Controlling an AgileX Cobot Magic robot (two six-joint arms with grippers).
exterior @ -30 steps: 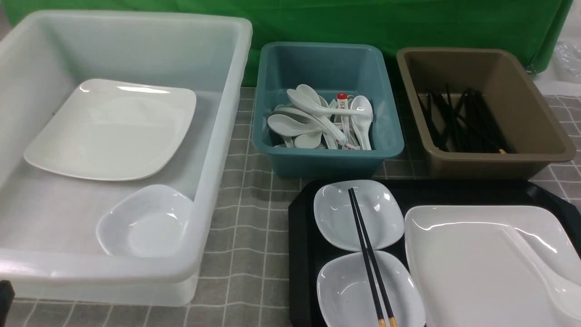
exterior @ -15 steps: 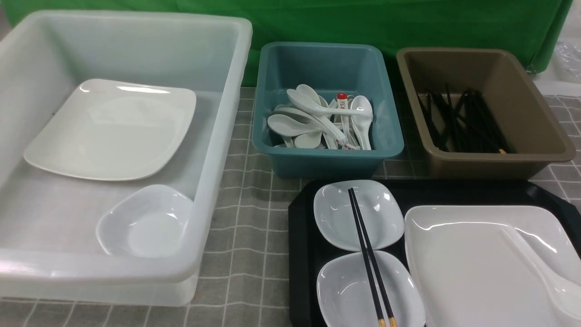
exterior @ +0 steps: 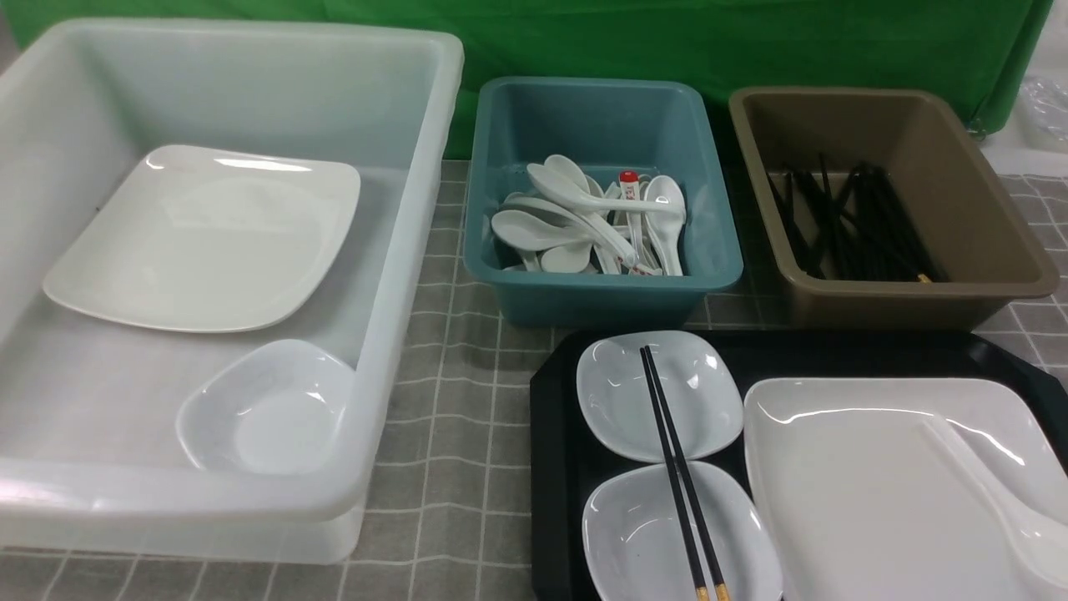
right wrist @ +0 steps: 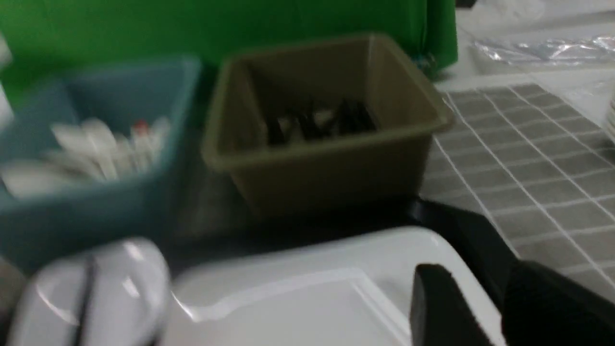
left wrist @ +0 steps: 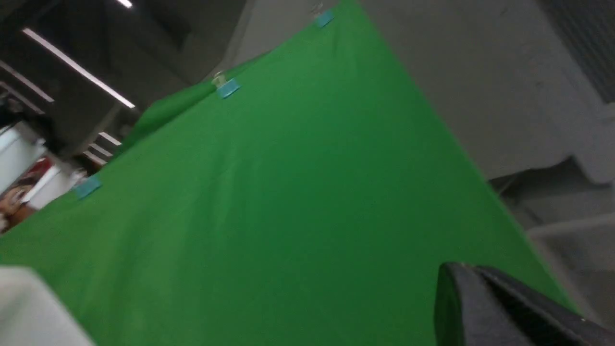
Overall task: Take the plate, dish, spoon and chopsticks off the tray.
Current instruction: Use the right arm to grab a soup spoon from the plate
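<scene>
The tray [exterior: 555, 467] held two dishes [exterior: 613, 401] [exterior: 634, 534], one pair of chopsticks [exterior: 676, 467] across both, and the plate [exterior: 851, 484] just beside them, the spoon [exterior: 1001, 492] on it. Behind stood a teal tub [exterior: 601, 288] and a brown tub [exterior: 909, 292], and a clear bin [exterior: 400, 250] to the left. The left gripper [left wrist: 499, 307] stood shut and the right gripper [right wrist: 447, 307] part open.

Three containers in a row from left to right, a tray at near right.

The big bin [exterior: 400, 275] fills the left, holding a second plate [exterior: 200, 242] at its far end and a small dish [exterior: 267, 413] nearer. Right of it stands the tub of spoons [exterior: 601, 288], then the tub of chopsticks [exterior: 918, 300] furthest right. Just before those two tubs lies the tray [exterior: 555, 434]. The far dish [exterior: 617, 401] and near dish [exterior: 634, 534] sit on its left with the chopsticks [exterior: 677, 476] laid across both. The plate [exterior: 868, 484] is on its right, and the spoon [exterior: 1001, 492] seemingly rests in it, partly cut off.
</scene>
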